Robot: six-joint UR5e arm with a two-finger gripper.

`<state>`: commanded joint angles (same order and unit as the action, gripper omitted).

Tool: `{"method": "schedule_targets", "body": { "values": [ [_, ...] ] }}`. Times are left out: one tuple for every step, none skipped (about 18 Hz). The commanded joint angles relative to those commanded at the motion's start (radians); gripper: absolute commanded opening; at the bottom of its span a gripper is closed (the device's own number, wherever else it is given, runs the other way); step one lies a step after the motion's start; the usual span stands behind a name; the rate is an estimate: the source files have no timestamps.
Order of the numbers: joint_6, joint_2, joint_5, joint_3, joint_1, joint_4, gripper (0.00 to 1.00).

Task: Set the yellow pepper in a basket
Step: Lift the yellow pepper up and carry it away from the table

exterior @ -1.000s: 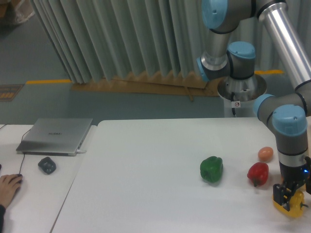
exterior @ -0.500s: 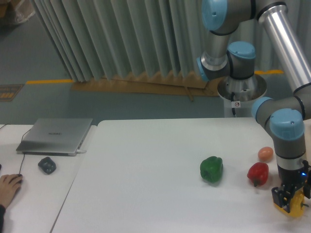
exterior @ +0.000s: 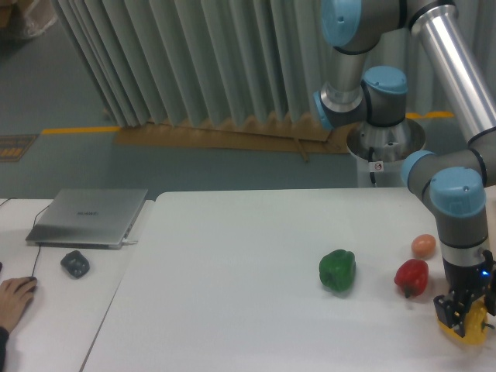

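The yellow pepper (exterior: 471, 325) sits at the far right of the white table (exterior: 232, 294), near its front edge. My gripper (exterior: 463, 316) points straight down onto it, its dark fingers on either side of the pepper and closed against it. Most of the pepper is hidden behind the fingers; only its yellow lower and right parts show. No basket is in view.
A red pepper (exterior: 411, 276) lies just left of the gripper, an orange-pink egg-like object (exterior: 423, 246) behind it, and a green pepper (exterior: 337, 270) farther left. On the left table are a laptop (exterior: 88, 217), a dark mouse (exterior: 75, 264) and a person's hand (exterior: 14, 298).
The gripper with the yellow pepper has shifted only slightly, a few pixels up. Everything else is as before.
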<state>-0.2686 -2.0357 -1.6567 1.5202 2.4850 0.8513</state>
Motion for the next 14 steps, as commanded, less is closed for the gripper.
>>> {"method": "schedule_targets", "body": {
  "values": [
    [0.024,0.026,0.002,0.006,0.003,0.003,0.37],
    [0.052,0.043,0.002,0.009,0.008,0.006,0.37],
    [0.090,0.060,0.005,0.017,0.014,0.008,0.37],
    [0.130,0.075,0.006,0.020,0.023,0.009,0.37],
    [0.173,0.095,0.008,0.032,0.037,0.011,0.37],
    [0.240,0.115,0.012,0.040,0.054,0.018,0.37],
    [0.294,0.123,0.015,0.046,0.066,0.026,0.37],
    [0.354,0.132,0.015,0.052,0.083,0.035,0.37],
    [0.426,0.140,0.014,0.057,0.103,0.044,0.37],
    [0.509,0.146,0.014,0.061,0.127,0.055,0.37],
    [0.629,0.161,0.015,0.064,0.171,0.067,0.37],
    [0.754,0.175,0.023,0.064,0.223,0.081,0.37],
    [0.844,0.180,0.037,0.064,0.265,0.089,0.37],
    [0.941,0.180,0.052,0.063,0.306,0.092,0.37]
  ]
}}
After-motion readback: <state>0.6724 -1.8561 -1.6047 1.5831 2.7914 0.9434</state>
